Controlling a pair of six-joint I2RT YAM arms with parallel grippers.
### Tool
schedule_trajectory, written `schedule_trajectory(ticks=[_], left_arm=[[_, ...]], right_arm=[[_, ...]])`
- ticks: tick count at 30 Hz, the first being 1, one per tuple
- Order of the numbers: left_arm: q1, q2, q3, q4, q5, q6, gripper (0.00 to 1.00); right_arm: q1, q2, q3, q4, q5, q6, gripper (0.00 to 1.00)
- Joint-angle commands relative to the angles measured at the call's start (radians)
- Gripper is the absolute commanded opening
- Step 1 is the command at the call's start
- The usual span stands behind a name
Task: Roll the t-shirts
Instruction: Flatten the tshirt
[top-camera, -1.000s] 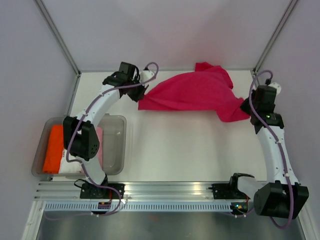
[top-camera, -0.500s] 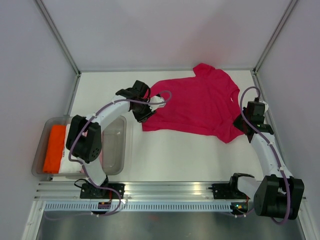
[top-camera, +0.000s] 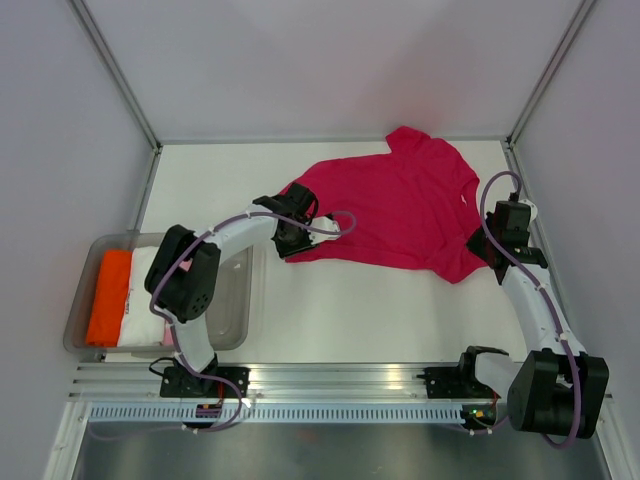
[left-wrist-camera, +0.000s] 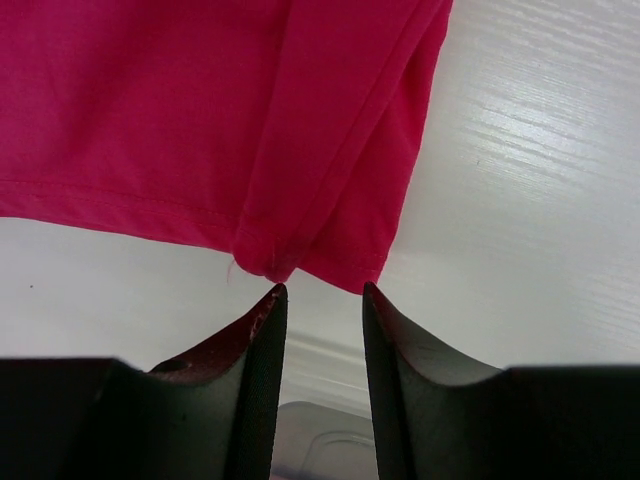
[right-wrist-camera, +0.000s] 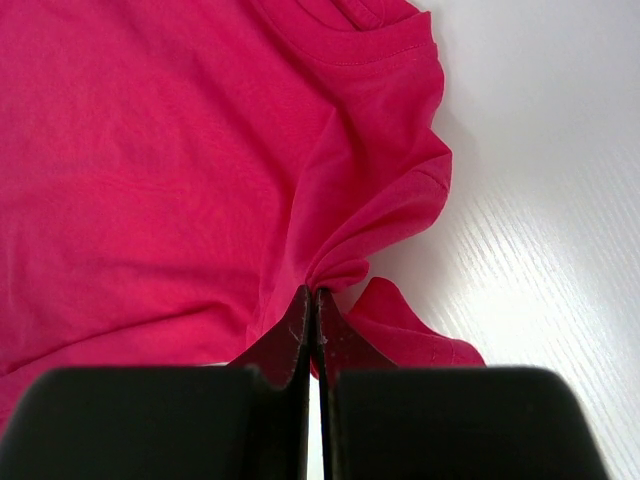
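Note:
A magenta-pink t-shirt (top-camera: 400, 210) lies spread on the white table, collar toward the back right. My left gripper (top-camera: 288, 240) sits at the shirt's near left corner. In the left wrist view the left gripper (left-wrist-camera: 320, 290) is open, and the folded corner of the t-shirt (left-wrist-camera: 300, 240) lies just beyond its fingertips, not held. My right gripper (top-camera: 482, 250) is at the shirt's near right corner. In the right wrist view the right gripper (right-wrist-camera: 312, 295) is shut on a pinched fold of the t-shirt (right-wrist-camera: 150, 170).
A clear plastic tub (top-camera: 235, 300) stands at the near left, holding folded orange (top-camera: 108, 295) and white cloth (top-camera: 150, 300). Grey walls close the table at back and sides. A metal rail (top-camera: 330, 380) with the arm bases runs along the near edge.
Both arms came nearer and lowered the shirt, which now lies spread flat. The left gripper opened and let go of its corner; the right stays shut on its fold.

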Motion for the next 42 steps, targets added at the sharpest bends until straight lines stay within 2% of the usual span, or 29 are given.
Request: schedule_trajectory(ticks=[1,7,9,14,19,22,25,27,29,35,37,40,42], left_arm=[[-0.002,0.011,0.032,0.026,0.017,0.025,0.41],[0.013,0.003,0.098,0.053,0.005,-0.021,0.40],[0.013,0.029,0.115,0.047,-0.013,0.017,0.45],[0.013,0.103,0.184,-0.104,0.052,0.048,0.48],[0.015,0.134,0.188,-0.146,0.049,0.068,0.47],[0.019,0.164,0.223,-0.146,0.026,0.051,0.43],[0.019,0.178,0.240,-0.146,0.011,0.043,0.33],[0.019,0.177,0.245,-0.146,0.011,0.034,0.14],[0.019,0.160,0.245,-0.146,0.028,0.031,0.03],[0.029,0.125,0.241,-0.079,-0.015,-0.027,0.02],[0.038,0.067,0.236,-0.054,-0.038,-0.064,0.02],[0.056,-0.058,0.213,-0.054,0.008,-0.124,0.02],[0.062,-0.154,0.135,-0.056,0.019,-0.128,0.02]], right_arm=[[-0.002,-0.001,0.028,0.038,0.003,-0.007,0.00],[-0.002,0.000,0.021,0.037,0.000,-0.008,0.00],[-0.002,-0.001,0.018,0.035,0.001,-0.007,0.00],[-0.002,-0.001,0.017,0.037,0.001,-0.005,0.00],[-0.002,-0.003,0.020,0.034,0.000,-0.007,0.00],[-0.001,-0.001,0.024,0.032,0.000,-0.007,0.00],[-0.002,-0.001,0.026,0.029,-0.003,-0.005,0.00],[-0.002,-0.006,0.028,0.028,-0.002,-0.005,0.00],[-0.002,-0.007,0.029,0.025,0.001,-0.007,0.00],[-0.002,-0.012,0.054,0.003,0.000,-0.011,0.00],[-0.002,-0.021,0.070,-0.032,0.003,-0.017,0.00],[-0.002,-0.059,0.118,-0.110,0.053,-0.025,0.00],[-0.002,-0.081,0.141,-0.167,0.075,-0.025,0.00]])
